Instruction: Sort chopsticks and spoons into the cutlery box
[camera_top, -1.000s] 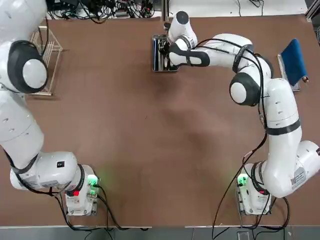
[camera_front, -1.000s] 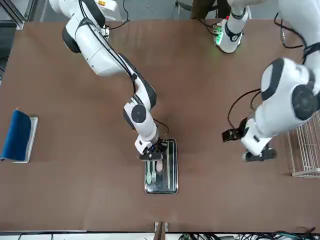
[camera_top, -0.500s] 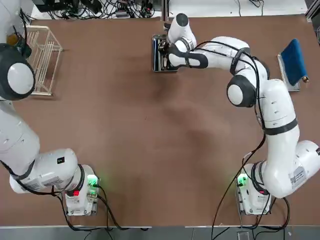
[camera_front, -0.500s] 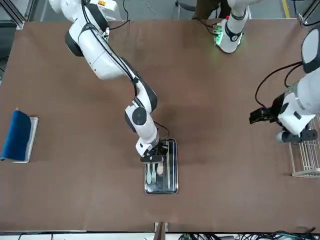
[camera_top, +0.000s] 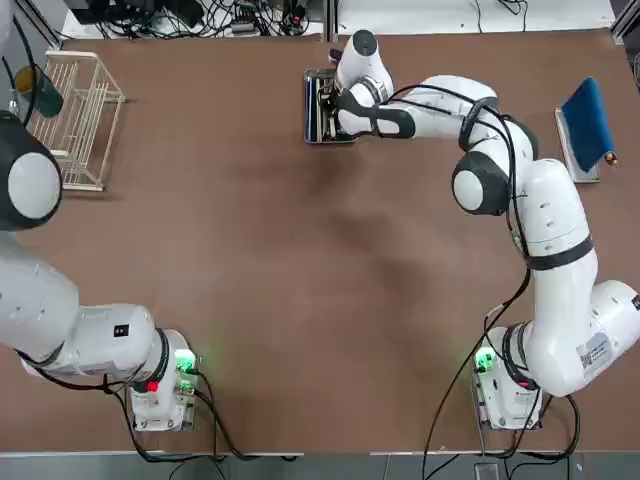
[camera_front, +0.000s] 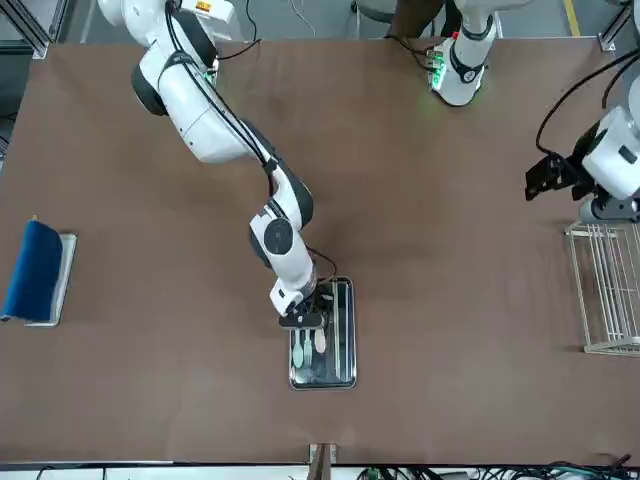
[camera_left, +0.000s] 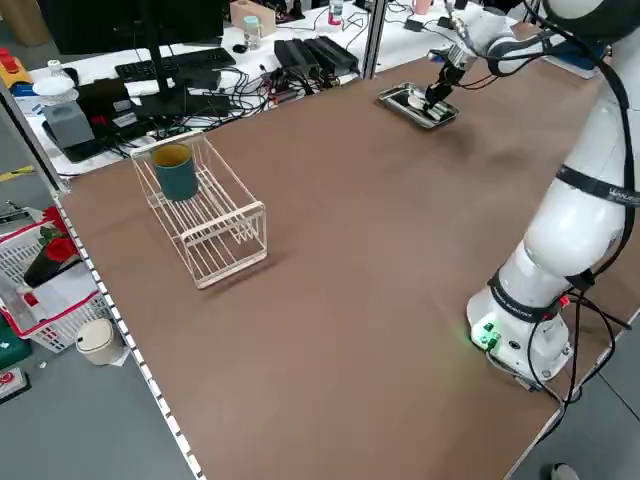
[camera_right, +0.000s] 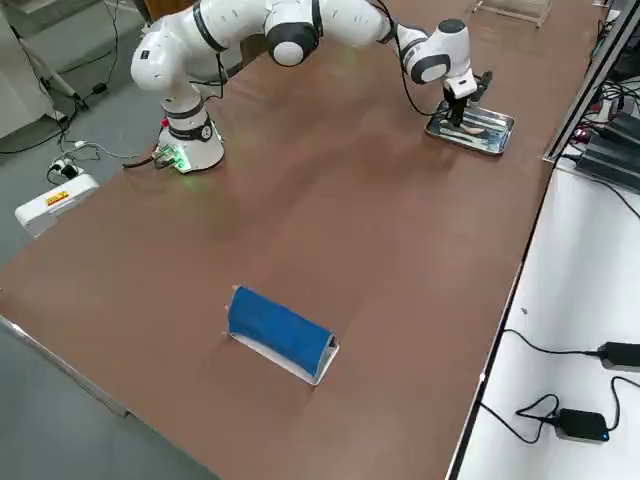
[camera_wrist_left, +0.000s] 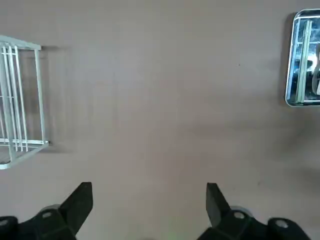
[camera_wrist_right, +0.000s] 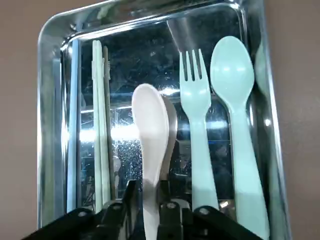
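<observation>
The cutlery box (camera_front: 350, 335), a shiny metal tray, lies at the table's far edge. Inside lie the pale chopsticks (camera_wrist_right: 100, 125), a mint fork (camera_wrist_right: 195, 115) and a mint spoon (camera_wrist_right: 232, 100). My right gripper (camera_front: 303, 318) hangs low over the box's near end, shut on the handle of a cream spoon (camera_wrist_right: 150, 135). That spoon lies face up, its bowl down on the tray floor. My left gripper (camera_wrist_left: 149, 187) is open and empty, high near the wire rack, far from the box (camera_wrist_left: 302, 57).
A white wire rack (camera_top: 80, 120) with a teal cup (camera_left: 176, 170) stands at the robot's far left. A blue-topped pad (camera_top: 585, 125) lies at the far right. Cables and electronics sit beyond the table's far edge.
My left arm has swung away from the table's middle toward the wire rack. The right gripper has stayed over the box with the cream spoon, shifting slightly.
</observation>
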